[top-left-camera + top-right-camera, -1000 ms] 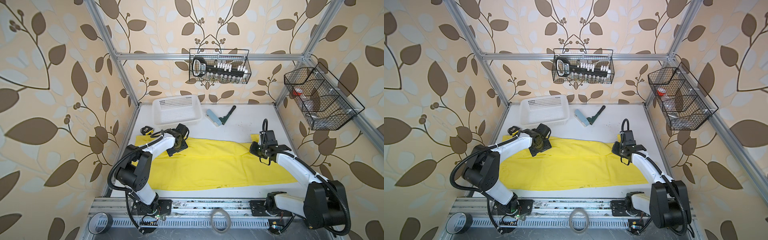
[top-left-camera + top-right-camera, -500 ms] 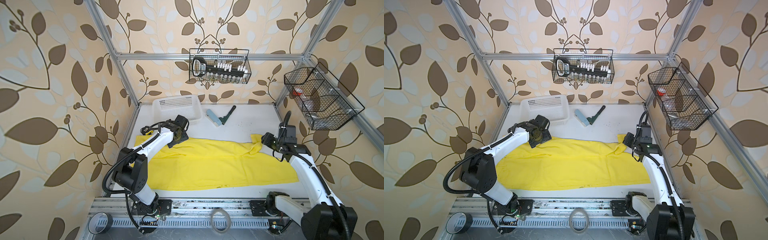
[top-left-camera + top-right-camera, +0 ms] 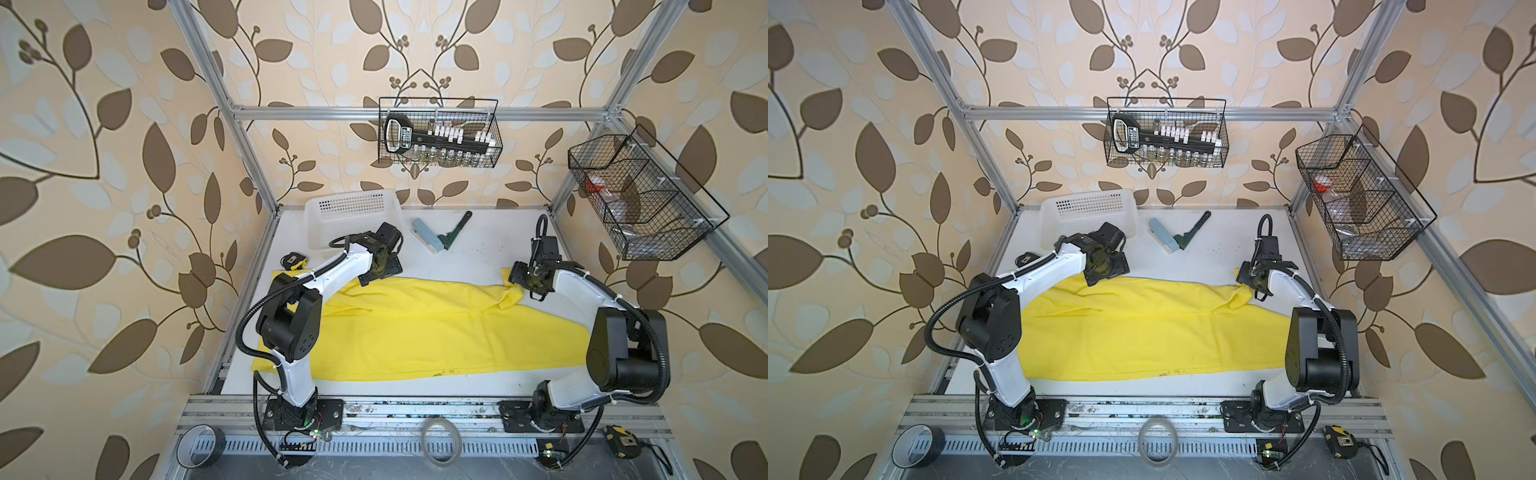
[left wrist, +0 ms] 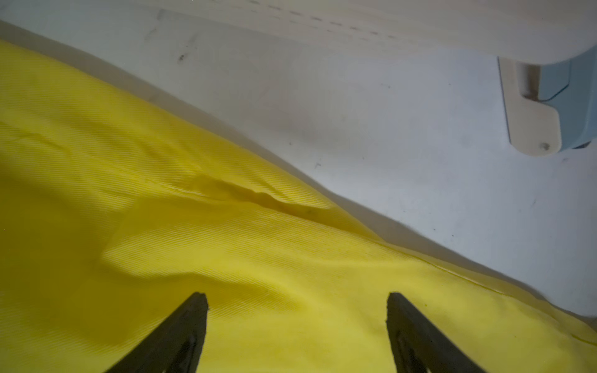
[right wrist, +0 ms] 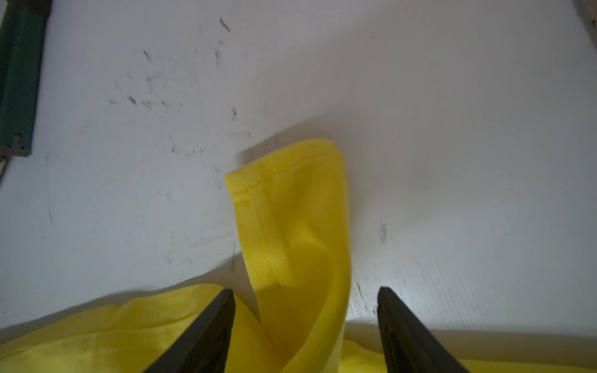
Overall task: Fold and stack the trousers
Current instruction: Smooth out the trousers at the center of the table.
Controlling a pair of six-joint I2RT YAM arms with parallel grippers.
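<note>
Well, my left pincer (image 4: 297,297) hangs spread over the far edge of the yellow trousers (image 3: 415,328), bare table (image 3: 478,249) just beyond it, then the white basket (image 3: 349,195) and blue roller (image 3: 428,239). My right pincer (image 5: 305,292) stands spread too, a loose hem flap lying between its fingers (image 5: 206,329), unpinched, open table ahead. Writing on the hanging black tool (image 3: 399,133) is unreadable.
</note>
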